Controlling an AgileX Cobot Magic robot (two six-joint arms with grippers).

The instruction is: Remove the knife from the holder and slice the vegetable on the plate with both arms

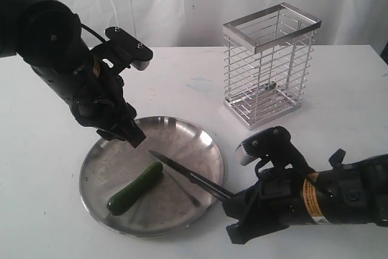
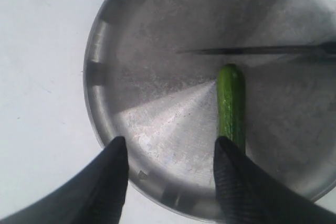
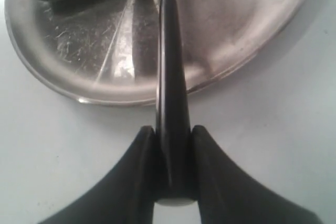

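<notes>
Steel-grey and shiny in patches, the plate (image 1: 97, 171) sits on the white worktop (image 1: 182, 74). The vegetable (image 1: 136, 188) lies whole on the plate, on the half nearer the left arm. The right gripper (image 1: 233, 203) hangs low over the worktop just outside the plate's rim, its jaws clamped on the black handle of the knife (image 1: 185, 173). The dark blade reaches in over the plate, and its tip ends near one end of the vegetable. Whether it touches there I cannot tell. The left gripper (image 2: 172, 145) hovers above the plate's far edge with its jaws spread wide and nothing between them. Behind the plate, well apart from it, the wire holder (image 1: 270, 65) stands upright on the worktop.
</notes>
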